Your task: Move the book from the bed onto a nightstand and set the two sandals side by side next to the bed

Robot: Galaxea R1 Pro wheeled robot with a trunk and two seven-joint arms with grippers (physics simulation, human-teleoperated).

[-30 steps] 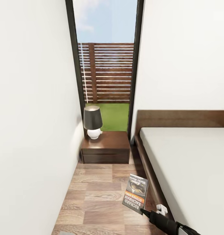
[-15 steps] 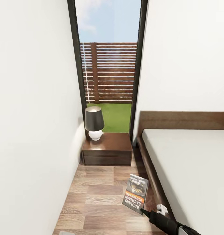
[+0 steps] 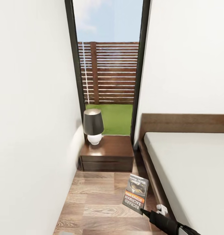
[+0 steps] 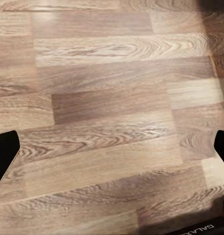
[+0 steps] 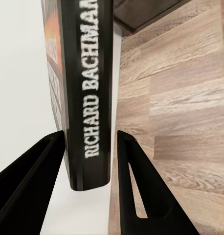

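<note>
Orange-banded and dark, the book point(image 3: 135, 194) is clamped by its spine in my right claw point(image 5: 90, 161), one finger point(image 5: 31, 191) on the cover side and one on the back, and it hangs above the plank floor point(image 3: 92, 202), well short of the nightstand point(image 3: 107, 153).

The stand lies ahead of the claw and off to its left, against the white wall point(image 3: 30, 130), with the bed point(image 3: 193, 169) alongside on the claw's right.

A lamp point(image 3: 93, 125) takes the far left corner of the top, so I would aim for the bare half nearer the bed.

I judge the book should be carried higher than the top, turned flat, and let go only once it rests on the wood.

My left claw point(image 4: 112, 156) points at bare floor, its fingertips spread wide, gripping nothing.
</note>
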